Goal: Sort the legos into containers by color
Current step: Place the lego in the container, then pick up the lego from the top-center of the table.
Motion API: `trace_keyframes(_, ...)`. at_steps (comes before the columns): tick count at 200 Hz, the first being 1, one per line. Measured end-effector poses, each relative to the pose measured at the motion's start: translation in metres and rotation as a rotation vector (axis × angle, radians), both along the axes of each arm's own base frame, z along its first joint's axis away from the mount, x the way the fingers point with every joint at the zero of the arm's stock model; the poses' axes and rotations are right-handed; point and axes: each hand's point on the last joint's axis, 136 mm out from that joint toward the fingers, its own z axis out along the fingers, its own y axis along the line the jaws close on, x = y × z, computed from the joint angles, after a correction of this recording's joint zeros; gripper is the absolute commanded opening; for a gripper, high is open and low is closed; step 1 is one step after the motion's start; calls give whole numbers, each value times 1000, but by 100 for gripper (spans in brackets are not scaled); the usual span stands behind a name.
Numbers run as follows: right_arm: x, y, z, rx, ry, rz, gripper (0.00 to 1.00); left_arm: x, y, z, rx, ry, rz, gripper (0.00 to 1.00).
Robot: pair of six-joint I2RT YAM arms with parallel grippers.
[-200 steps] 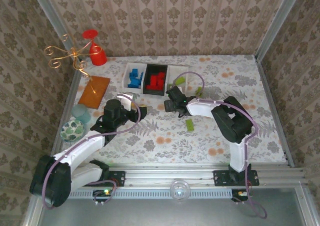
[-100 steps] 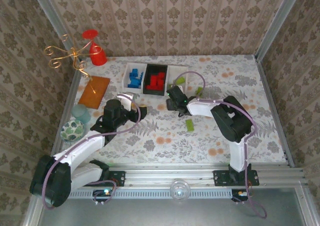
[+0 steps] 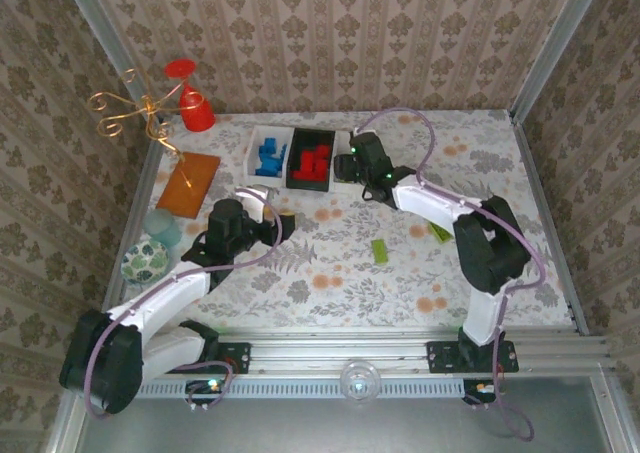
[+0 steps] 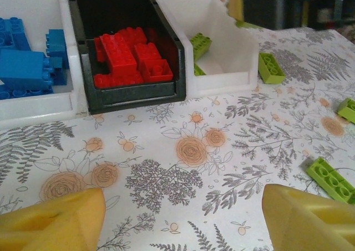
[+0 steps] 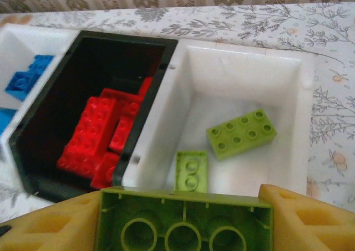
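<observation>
foam pads (image 4: pixel 52 220) of the left gripper (image 3: pixel 281 224) stand wide apart, well above the flowered tablecloth (image 3: pixel 330 283). its jaws are open and nothing sits between them. by the table's left edge, beside that arm, are a patterned egg-shaped thing (image 3: pixel 145 260) and a pale teal cup (image 3: pixel 162 225).

one loose lime green brick (image 3: pixel 380 251) lies flat on the cloth between the two arms. a second loose brick (image 3: pixel 438 231) lies just beside the right arm's elbow. a third loose brick (image 4: pixel 270 68) lies close to the outer wall of the right white bin (image 4: pixel 222 85).

farther back, three bins stand side by side in a row, their walls touching. the left white bin (image 4: pixel 33 107) holds blue bricks (image 4: pixel 22 68). the black bin (image 4: pixel 138 98) in the middle holds red bricks (image 4: pixel 130 57). the right white bin holds a long green brick (image 5: pixel 242 133) and a short green brick (image 5: pixel 191 170), both lying flat on its floor and apart from each other.

the right gripper (image 3: pixel 362 158) hovers over that right white bin. its jaws are closed on a held lime green brick (image 5: pixel 180 229), which sits clamped between the yellow foam pads with its hollow underside toward the wrist camera.

an orange-brown board (image 3: pixel 188 183) lies flat to the left of the bins. a red cup (image 3: pixel 195 111) and a gold wire ornament (image 3: pixel 135 108) stand in the far left corner, near the patterned wall.
</observation>
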Motion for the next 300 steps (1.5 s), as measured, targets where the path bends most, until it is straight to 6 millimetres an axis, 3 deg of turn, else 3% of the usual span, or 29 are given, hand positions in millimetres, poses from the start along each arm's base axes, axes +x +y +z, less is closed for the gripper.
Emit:
trace_keyframes(39, 36, -7, -25, -40, 37, -20, 72, -1, -3, 0, 0, 2, -10, 76)
trace_keyframes(89, 39, -14, -22, -63, 49, -17, 83, -2, -6, 0, -1, 3, -20, 76)
trace_keyframes(121, 3, -27, -7, -53, 51, 3, 84, -5, -11, 3, -8, 1, -41, 76)
trace_keyframes(157, -56, -66, 5, -54, 52, -30, 83, -17, -35, 5, -12, 4, -146, 76)
trace_keyframes(187, -66, -111, -22, -87, 113, -148, 77, -26, -61, 6, -3, 0, -237, 76)
trace_keyframes(214, -52, -135, -56, -108, 202, -222, 73, -31, -68, 6, 5, -9, -268, 76)
trace_keyframes(266, -18, -131, -97, -127, 280, -239, 65, -28, -66, 5, 17, -19, -250, 76)
trace_keyframes(300, -12, -133, -111, -128, 304, -254, 57, -27, -65, 7, 22, -29, -241, 76)
